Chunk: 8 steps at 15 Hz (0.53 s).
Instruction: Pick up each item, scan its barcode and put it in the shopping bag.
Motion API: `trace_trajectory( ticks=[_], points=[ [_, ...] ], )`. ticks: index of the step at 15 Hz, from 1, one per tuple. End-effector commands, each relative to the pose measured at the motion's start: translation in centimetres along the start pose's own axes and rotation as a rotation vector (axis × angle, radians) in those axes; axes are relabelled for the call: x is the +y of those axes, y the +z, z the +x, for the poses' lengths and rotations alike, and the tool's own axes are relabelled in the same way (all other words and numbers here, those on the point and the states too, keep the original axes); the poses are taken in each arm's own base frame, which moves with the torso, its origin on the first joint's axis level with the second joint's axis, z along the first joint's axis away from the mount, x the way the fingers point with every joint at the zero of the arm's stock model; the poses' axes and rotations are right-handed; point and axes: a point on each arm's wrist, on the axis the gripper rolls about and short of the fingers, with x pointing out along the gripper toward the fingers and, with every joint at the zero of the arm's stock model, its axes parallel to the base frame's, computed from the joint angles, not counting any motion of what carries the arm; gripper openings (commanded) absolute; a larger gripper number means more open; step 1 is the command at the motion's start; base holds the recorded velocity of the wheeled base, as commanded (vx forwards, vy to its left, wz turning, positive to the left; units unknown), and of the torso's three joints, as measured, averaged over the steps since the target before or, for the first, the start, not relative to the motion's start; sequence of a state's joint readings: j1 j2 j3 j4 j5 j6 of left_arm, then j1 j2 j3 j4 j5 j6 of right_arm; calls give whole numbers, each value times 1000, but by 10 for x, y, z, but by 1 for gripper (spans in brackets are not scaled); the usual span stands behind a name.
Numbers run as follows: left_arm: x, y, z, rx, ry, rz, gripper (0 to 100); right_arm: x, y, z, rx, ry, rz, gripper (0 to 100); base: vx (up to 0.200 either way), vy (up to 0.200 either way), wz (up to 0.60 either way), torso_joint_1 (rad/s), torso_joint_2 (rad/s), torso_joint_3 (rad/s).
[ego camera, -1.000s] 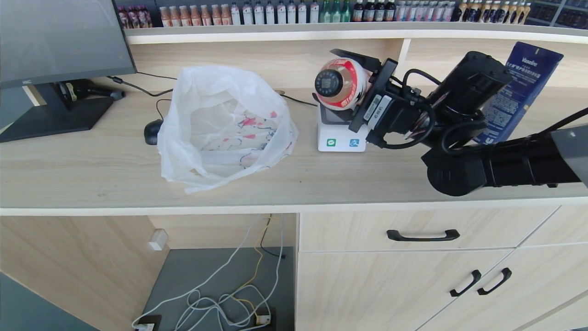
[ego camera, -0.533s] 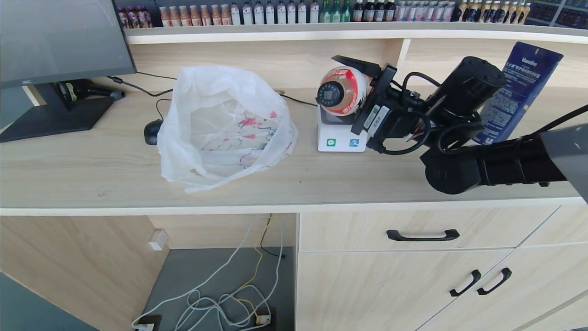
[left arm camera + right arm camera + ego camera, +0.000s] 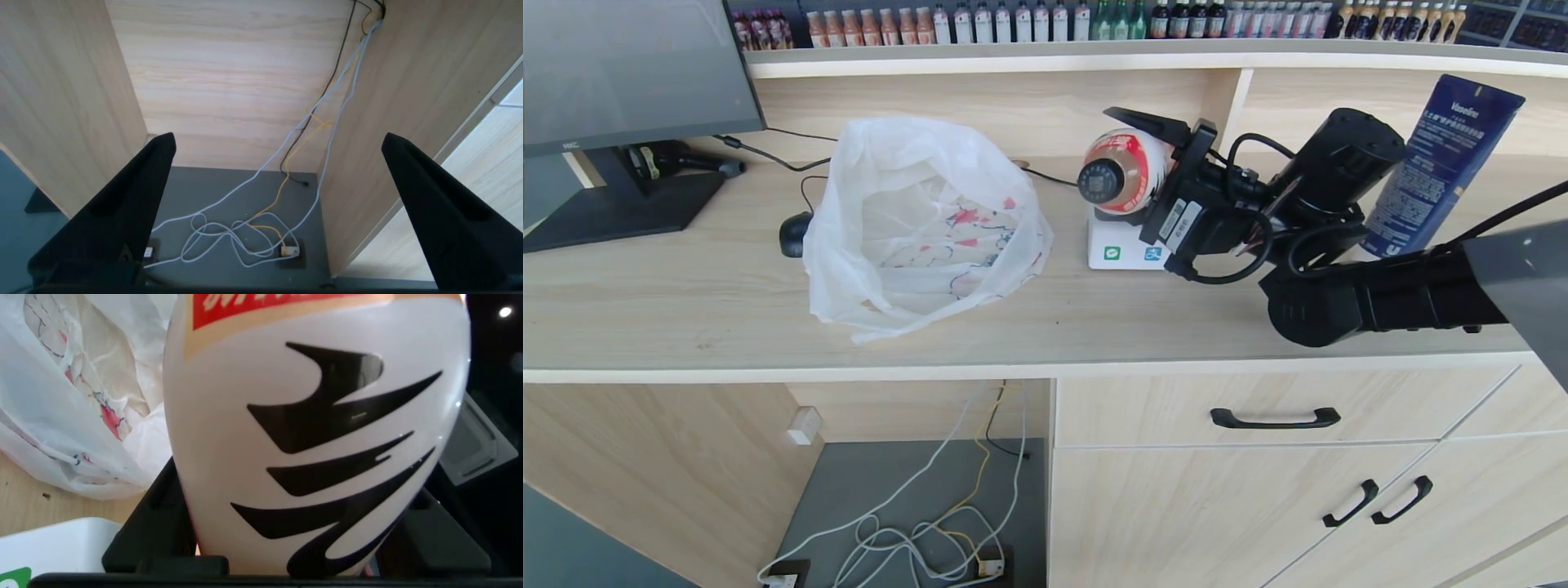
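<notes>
My R arm [image 3: 1380,294] lies stretched over the counter [image 3: 686,302] — right gripper [image 3: 1145,163] clamped on bottle [image 3: 1123,167], held sideways just above scanner [image 3: 1117,245], cap twd shopping bag [image 3: 923,220] — left gripper [image 3: 279,147] spread wide.

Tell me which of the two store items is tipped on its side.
The white-and-red plastic bottle, held sideways in the right hand above the white scanner box; the tall dark blue tube stands on end on the wooden counter.
</notes>
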State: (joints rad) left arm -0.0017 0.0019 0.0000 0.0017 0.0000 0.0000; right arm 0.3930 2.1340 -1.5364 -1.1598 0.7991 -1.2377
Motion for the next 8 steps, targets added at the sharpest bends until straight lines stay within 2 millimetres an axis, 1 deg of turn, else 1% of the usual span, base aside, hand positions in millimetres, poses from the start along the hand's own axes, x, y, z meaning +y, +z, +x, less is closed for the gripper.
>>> trace_trajectory(
  ticks=[1, 5, 8],
  points=[
    [0, 0, 0, -1, 0, 0, 100, 3, -1, 0, 2, 5, 5, 0, 0, 0, 0, 0, 0, 0],
    [0, 0, 0, -1, 0, 0, 100, 11, -4, 0, 6, 16, 15, 0, 0, 0, 0, 0, 0, 0],
    [0, 0, 0, -1, 0, 0, 100, 11, -4, 0, 6, 16, 15, 0, 0, 0, 0, 0, 0, 0]
  ],
)
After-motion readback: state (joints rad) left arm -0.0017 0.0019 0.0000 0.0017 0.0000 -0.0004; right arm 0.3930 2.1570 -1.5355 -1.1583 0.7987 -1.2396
